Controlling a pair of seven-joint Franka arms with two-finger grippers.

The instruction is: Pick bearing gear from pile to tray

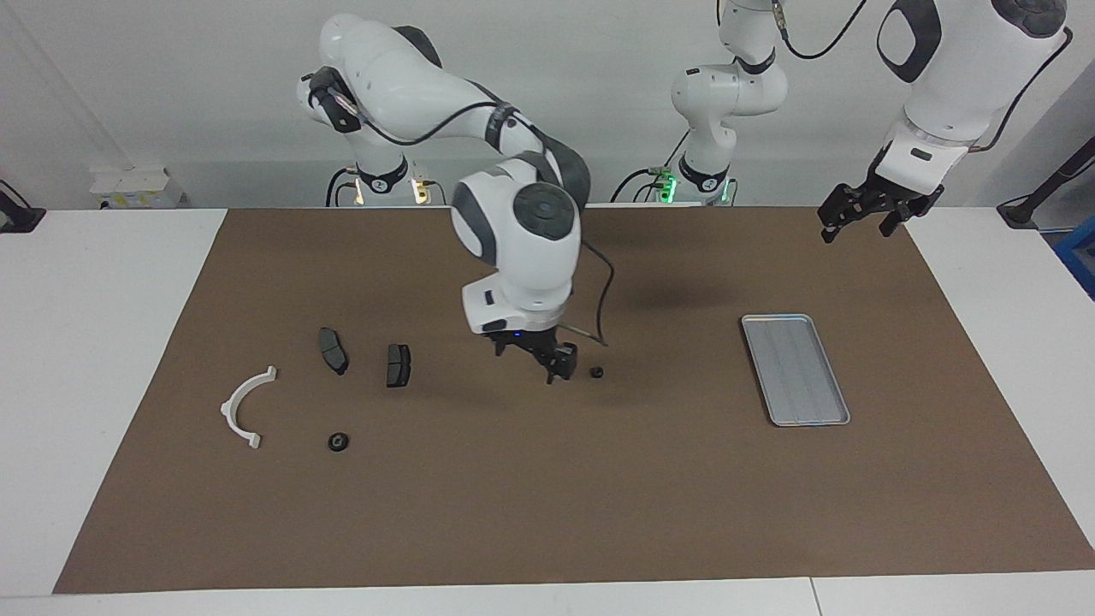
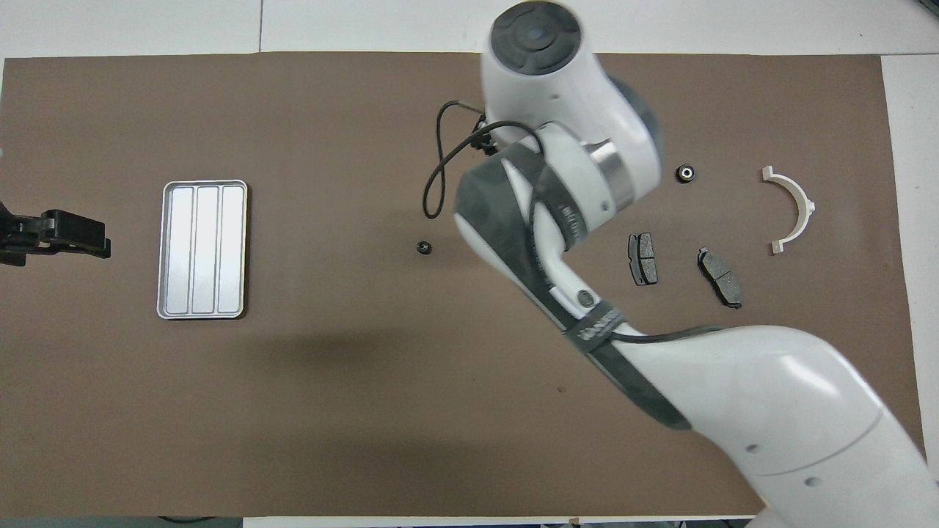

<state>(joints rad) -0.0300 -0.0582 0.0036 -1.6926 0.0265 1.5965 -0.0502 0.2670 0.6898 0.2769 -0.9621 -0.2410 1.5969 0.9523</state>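
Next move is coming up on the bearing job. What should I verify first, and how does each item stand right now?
1. Small black round bearing piece in the silver grooved metal tray: not ok, it lies on the brown mat, apart from the tray.
2. Tray free to receive parts: ok, nothing in it.
3. Right gripper placed for a pick: not ok, raised beside that piece.
4. Left gripper out of the way: ok, open, waiting over the mat's edge.
5. Second black round piece: not ok, beside the white arc bracket.
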